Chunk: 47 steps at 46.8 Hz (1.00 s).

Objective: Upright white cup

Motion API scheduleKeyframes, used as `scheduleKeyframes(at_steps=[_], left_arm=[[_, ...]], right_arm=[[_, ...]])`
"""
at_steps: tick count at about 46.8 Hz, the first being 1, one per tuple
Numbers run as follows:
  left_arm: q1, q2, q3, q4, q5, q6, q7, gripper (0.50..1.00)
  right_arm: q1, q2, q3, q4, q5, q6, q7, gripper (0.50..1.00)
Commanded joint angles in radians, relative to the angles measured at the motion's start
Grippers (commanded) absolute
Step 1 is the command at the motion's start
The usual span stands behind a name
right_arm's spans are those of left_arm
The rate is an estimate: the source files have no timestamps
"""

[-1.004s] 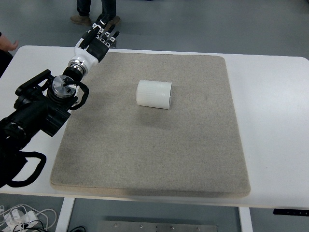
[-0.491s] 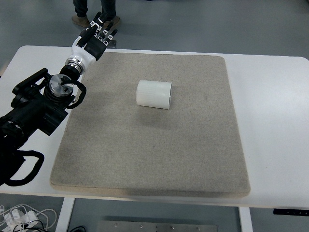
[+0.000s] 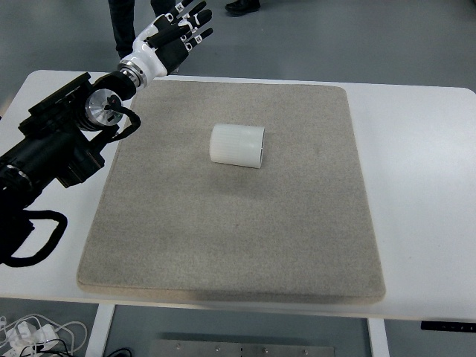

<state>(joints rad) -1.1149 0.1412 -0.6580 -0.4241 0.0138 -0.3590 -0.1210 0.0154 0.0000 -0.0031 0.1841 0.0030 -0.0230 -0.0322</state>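
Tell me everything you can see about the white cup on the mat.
The white cup is a plain, matte, ribbed-looking cylinder lying on its side, its axis running left to right, a little above the middle of the beige mat. No handle shows. Only the mat touches it; the left hand is far off, up-left.

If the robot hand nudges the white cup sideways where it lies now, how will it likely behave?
The white cup lies on its side, so a push across its length would probably make it roll. The rough grey mat beneath likely slows that roll. It looks stiff and probably light. The open left robot hand is well clear of it.
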Motion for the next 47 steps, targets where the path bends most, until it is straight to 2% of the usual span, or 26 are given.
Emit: scheduleKeyframes(at_steps=[1,17,22,28,33,47], left_arm=[[-0.006,0.020,0.000,-0.045,0.127,0.000,0.000,0.999],[-0.029,0.118,0.003,-0.209,0.649,-0.014,0.003,0.999],[-0.036,0.170,0.070,-0.307,0.761,-0.024,0.003,0.996],[-0.071,0.244,0.193,-0.424,0.788,-0.028,0.004,0.996],[-0.103,0.276,0.282,-0.475,0.795,-0.028,0.018,0.996],[-0.171,0.282,0.403,-0.496,0.876,-0.044,0.049,0.996]], right_arm=[[0.000,0.000,0.000,0.000,0.000,0.000,0.000,0.952],[0.000,0.000,0.000,0.000,0.000,0.000,0.000,0.952],[0.000,0.000,0.000,0.000,0.000,0.000,0.000,0.952],[0.000,0.000,0.000,0.000,0.000,0.000,0.000,0.952],[0.000,0.000,0.000,0.000,0.000,0.000,0.000,0.952],[0.000,0.000,0.000,0.000,0.000,0.000,0.000,0.952]])
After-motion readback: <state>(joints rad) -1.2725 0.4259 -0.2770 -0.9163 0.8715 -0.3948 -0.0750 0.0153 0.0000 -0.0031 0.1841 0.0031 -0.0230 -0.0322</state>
